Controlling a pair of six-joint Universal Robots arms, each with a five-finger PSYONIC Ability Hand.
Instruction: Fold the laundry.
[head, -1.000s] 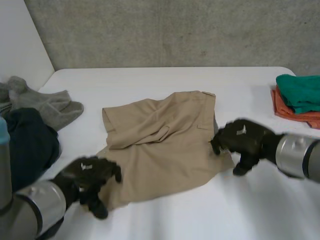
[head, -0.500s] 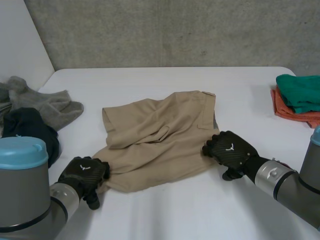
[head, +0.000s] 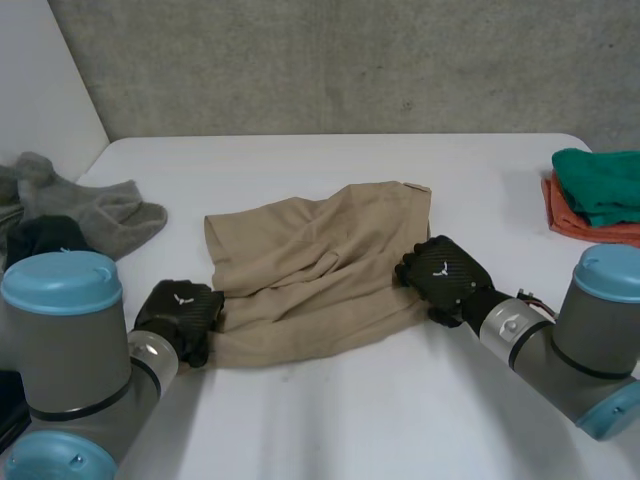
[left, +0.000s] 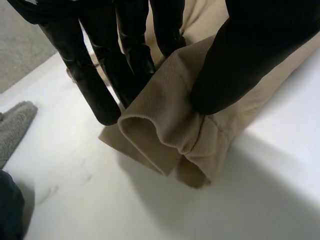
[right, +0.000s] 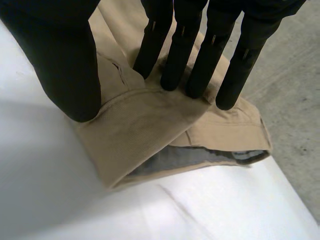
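Head view: tan shorts (head: 310, 275) mid-counter (head: 400, 420), left hand (head: 180, 315) at the near left corner, right hand (head: 440, 275) at the right edge, bare room in front.
Left wrist view: fingers (left: 92, 85) and thumb clamped on the folded hem.
Right wrist view: fingers (right: 200, 65) and thumb pinching the lifted edge.

The white table (head: 330, 420) stands against a grey concrete wall (head: 350, 60), and a plain white wall (head: 40, 90) closes it on the left side. Near the left edge of the table lies a crumpled grey garment (head: 105, 212). Just beside it, on the nearer side, lies a dark garment (head: 45, 235), which touches the grey one. At the far right edge a folded green cloth (head: 600, 185) rests on top of an orange cloth (head: 570, 222)
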